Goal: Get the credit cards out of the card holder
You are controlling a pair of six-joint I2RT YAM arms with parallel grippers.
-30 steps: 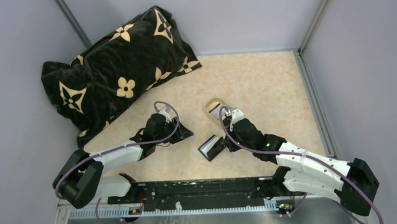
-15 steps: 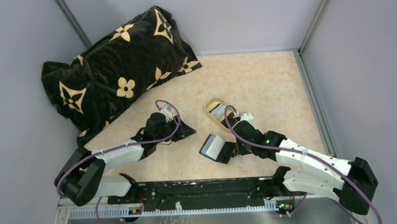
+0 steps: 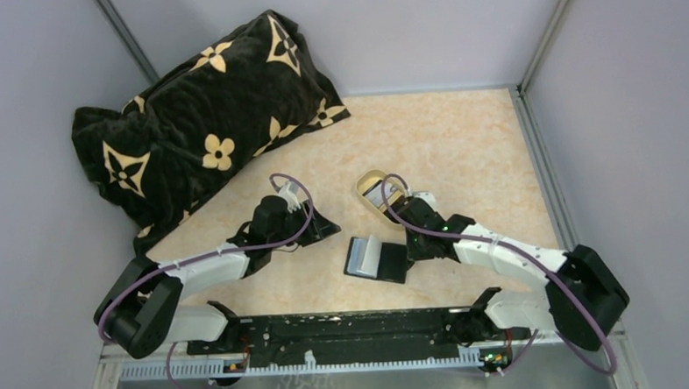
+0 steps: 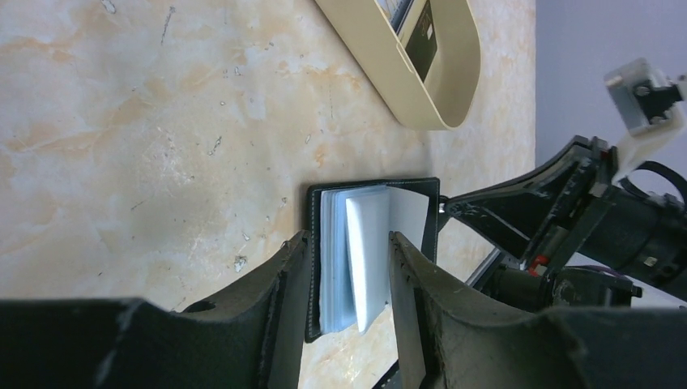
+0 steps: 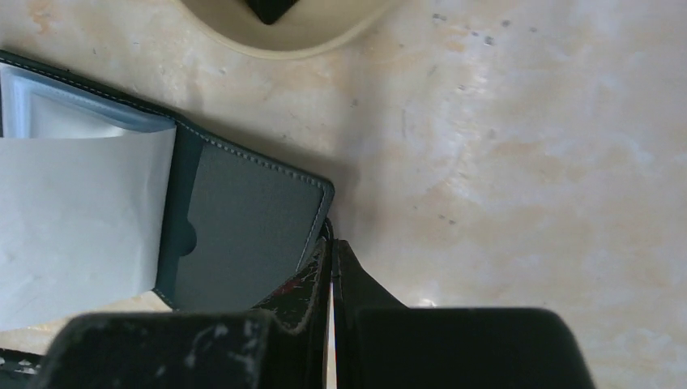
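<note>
Pale grey walls close in a beige, marbled table (image 3: 462, 145), with a big black flowered pillow (image 3: 197, 113) slumped in the far left corner. Near the middle sits a gold-rimmed oval tray (image 3: 364, 180) with something pale and something dark inside, too little of either showing to name.

Just nearer than the tray, the card holder (image 3: 389, 261) lies flat on the table, spread open. Its dark right half faces up, and a pale whitish leaf stands partly raised over the left half. The clear plastic sleeves are inside that left half as a pale bluish stack, square with the wallet's black border. I cannot count them from where they lie.

The right gripper (image 3: 409, 249) is down at the holder's right edge, its tips at the corner of the dark half. Its jaws are all but closed — only a hairline of light shows between them in its own wrist view (image 5: 330, 247). Whether the tips press on the leather or merely touch it, or have anything in that slit, I cannot tell.

The left gripper (image 3: 323, 228) hangs low over the table to the left of the holder, clear of it. Its jaws are spread apart and empty — its wrist camera (image 4: 348, 243) looks between the two fingers towards the open holder beyond.
</note>
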